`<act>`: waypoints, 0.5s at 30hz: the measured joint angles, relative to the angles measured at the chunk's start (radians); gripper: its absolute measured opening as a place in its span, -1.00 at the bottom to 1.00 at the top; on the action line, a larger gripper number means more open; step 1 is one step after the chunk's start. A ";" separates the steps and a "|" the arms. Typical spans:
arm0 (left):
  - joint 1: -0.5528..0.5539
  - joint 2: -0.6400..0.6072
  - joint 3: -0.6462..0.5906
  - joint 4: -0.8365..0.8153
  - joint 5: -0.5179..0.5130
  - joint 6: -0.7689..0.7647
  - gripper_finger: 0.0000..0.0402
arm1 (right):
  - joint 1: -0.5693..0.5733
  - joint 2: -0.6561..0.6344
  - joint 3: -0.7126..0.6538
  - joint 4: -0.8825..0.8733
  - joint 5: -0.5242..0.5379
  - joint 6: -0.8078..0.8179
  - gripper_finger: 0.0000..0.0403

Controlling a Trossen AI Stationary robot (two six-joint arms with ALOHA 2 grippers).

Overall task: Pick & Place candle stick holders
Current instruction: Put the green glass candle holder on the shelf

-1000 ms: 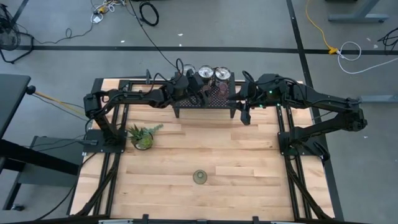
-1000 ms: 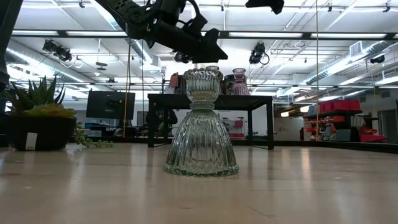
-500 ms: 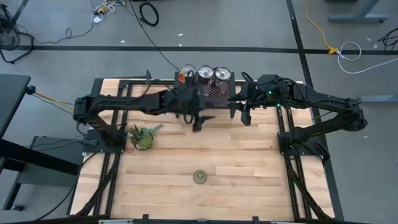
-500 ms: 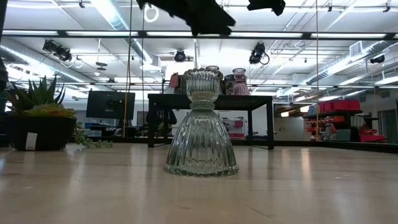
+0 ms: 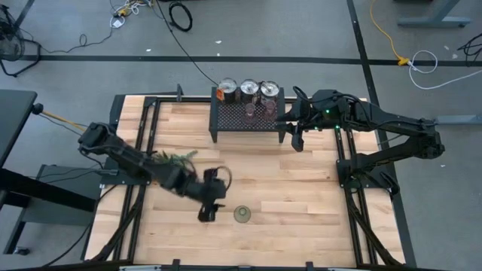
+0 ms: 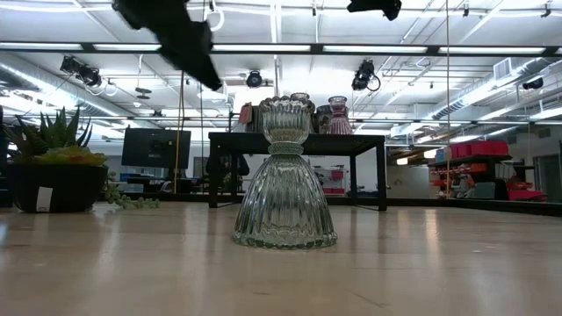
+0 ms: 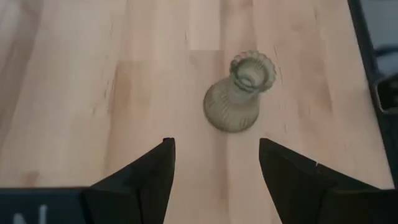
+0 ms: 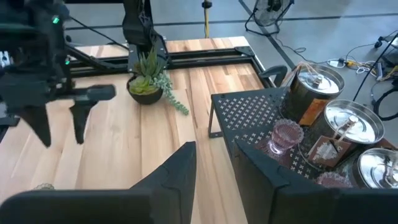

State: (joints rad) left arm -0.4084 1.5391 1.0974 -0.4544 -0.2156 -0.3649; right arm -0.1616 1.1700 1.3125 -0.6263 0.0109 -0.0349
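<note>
Candle stick holders sit in 2 places: a ribbed olive glass holder [image 5: 242, 214] stands alone on the bare wood table [image 5: 301, 218], well apart from the black mesh stand [image 5: 226, 120], while 3 silver tins [image 5: 248, 91] and pinkish glass cups [image 8: 285, 135] already crowd the stand's top. The left gripper [image 5: 206, 211] hovers just beside the olive holder, on its side toward the potted plant [image 8: 147, 84], fingers spread wide and empty; in the left wrist view the holder [image 7: 240, 92] lies ahead of the gap between them. It looks like pressed glass, so probably stiff, fairly heavy for its size, slippery and breakable; its narrow waist under the scalloped cup seems the surest place to pinch, since the flared bell base would push fingers off. The right gripper [image 5: 296, 138] waits at the stand's end, fingers parted and holding nothing. The planked tabletop is smooth and level. Beyond it lies a workshop with ceiling lights, monitors and cables on a grey floor.
</note>
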 joint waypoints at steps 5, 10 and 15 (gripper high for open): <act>-0.131 0.001 -0.136 0.355 -0.143 -0.068 0.17 | 0.000 0.000 0.000 -0.002 0.000 0.004 -0.47; -0.193 0.001 -0.262 0.536 -0.286 -0.137 0.17 | 0.000 0.000 0.000 0.000 -0.001 0.005 -0.47; -0.197 0.032 -0.327 0.684 -0.331 -0.178 0.17 | 0.000 0.000 0.000 0.001 -0.002 0.008 -0.47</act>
State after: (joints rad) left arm -0.6052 1.5713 0.7700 0.2294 -0.5468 -0.5427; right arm -0.1616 1.1702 1.3125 -0.6258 0.0093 -0.0269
